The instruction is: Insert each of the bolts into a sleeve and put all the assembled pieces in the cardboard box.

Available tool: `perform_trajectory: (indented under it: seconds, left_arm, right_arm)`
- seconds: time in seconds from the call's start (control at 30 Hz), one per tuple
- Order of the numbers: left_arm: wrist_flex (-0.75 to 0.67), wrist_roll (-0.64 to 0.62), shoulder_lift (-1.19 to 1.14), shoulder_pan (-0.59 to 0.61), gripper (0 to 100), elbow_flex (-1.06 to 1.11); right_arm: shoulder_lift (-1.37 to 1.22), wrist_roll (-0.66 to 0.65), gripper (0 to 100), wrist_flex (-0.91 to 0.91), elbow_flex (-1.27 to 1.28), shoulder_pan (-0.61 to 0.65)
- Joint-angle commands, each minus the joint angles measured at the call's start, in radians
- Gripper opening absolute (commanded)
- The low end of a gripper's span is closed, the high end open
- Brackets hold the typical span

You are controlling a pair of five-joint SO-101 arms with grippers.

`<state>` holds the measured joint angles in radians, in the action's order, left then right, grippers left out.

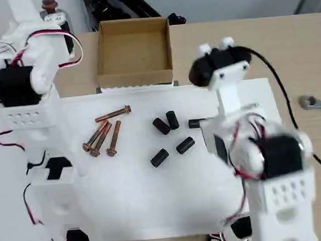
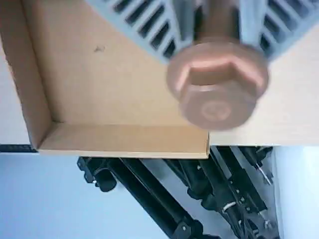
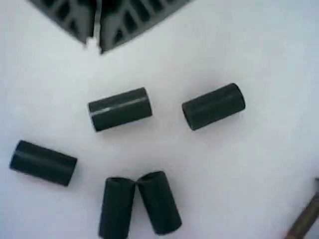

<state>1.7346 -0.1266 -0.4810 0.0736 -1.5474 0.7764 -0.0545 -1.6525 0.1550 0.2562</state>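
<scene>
Left end effector (image 2: 217,20) pinches one bolt (image 2: 217,84) by its shank, head outward, raised near the cardboard box (image 2: 124,139). Right end effector (image 3: 96,35) has its fingers pressed together, holding nothing, above five black sleeves (image 3: 119,109). These lie on the white sheet (image 1: 155,198) in front of the box. Four loose bolts (image 1: 104,136) lie on the sheet in front of the box, beside the sleeves.

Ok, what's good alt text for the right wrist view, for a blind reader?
Five short black sleeves lie scattered on a white sheet, two of them side by side. The closed, empty right end effector hangs above them, and a copper bolt pokes in at the edge.
</scene>
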Motion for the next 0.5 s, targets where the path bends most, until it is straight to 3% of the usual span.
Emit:
perform_trajectory:
  seconds: [0.0, 0.2, 0.47]
  left_arm:
    - [0.023, 0.002, 0.161, 0.003, 0, 0.156]
    - [0.018, -0.021, 0.459, -0.025, 0, 0.564]
    - [0.017, -0.018, 0.875, -0.025, 0, 1.007]
  right_arm:
    - [0.139, 0.015, 0.4, 0.005, 0.048, -0.008]
    - [0.364, 0.241, 0.4, 0.015, 0.187, -0.008]
    - [0.536, 0.359, 0.3, 0.012, 0.322, -0.008]
